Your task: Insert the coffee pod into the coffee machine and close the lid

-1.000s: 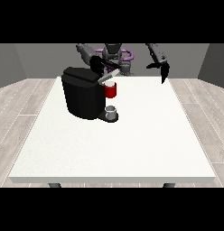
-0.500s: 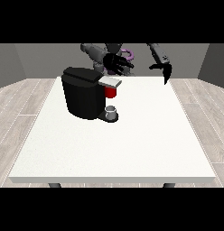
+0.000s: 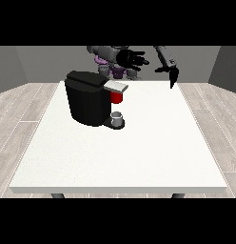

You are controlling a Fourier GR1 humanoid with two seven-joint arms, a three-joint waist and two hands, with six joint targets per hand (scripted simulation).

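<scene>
Here, hand at the view's left spread above coffee machine, apart

Illumination was even and bright; the large white tabletop showed no glare, only faint shadows.

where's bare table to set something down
Free: the wide white table front, from the black coffee machine and its small grey cup to the near edge, and the right side. Crowded: only around the machine, back left.
</scene>
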